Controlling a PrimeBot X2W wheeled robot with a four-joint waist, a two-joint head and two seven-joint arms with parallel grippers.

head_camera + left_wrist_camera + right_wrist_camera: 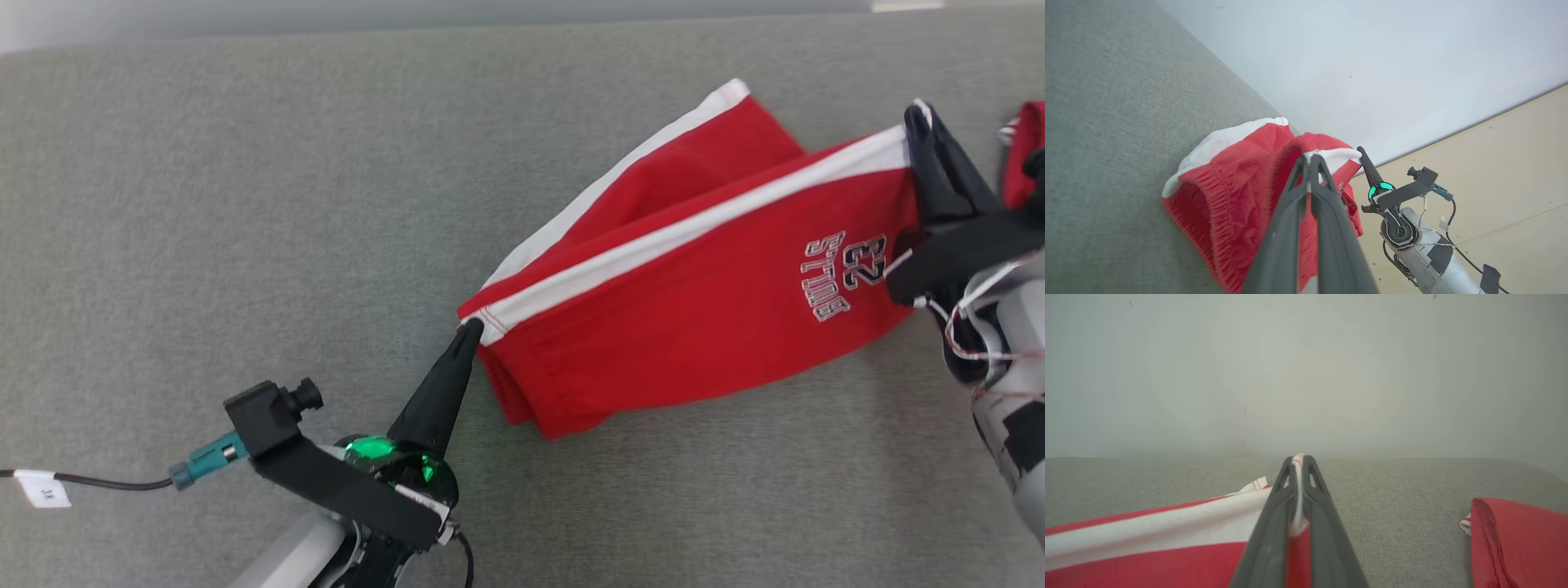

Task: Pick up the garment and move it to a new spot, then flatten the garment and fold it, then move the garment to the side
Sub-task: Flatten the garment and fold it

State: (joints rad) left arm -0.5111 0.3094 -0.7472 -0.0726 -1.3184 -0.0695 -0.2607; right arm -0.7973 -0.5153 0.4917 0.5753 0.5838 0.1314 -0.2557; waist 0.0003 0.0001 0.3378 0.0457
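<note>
Two pincers grip one red garment point(694, 310) and stretch it between them over the grey desk point(245, 204). The left pincer point(471, 328) is clamped on the corner where the white side stripe meets the hem, at the end nearer the desk's middle and toward its near edge. The right pincer point(921, 114) is closed on the same white stripe at the opposite end, near the desk's right side and closer to the far edge. The garment runs slantwise between them. Its printed lettering and number sit sideways close to the right pincer, and a second layer with its own white stripe fans out toward the far edge. In the left wrist view the fabric bunches loosely around the closed fingers, with a ribbed red band hanging below. The cloth does not rest fully on the desk. Another red garment point(1024, 147) lies just past the right pincer, at the right side.
</note>
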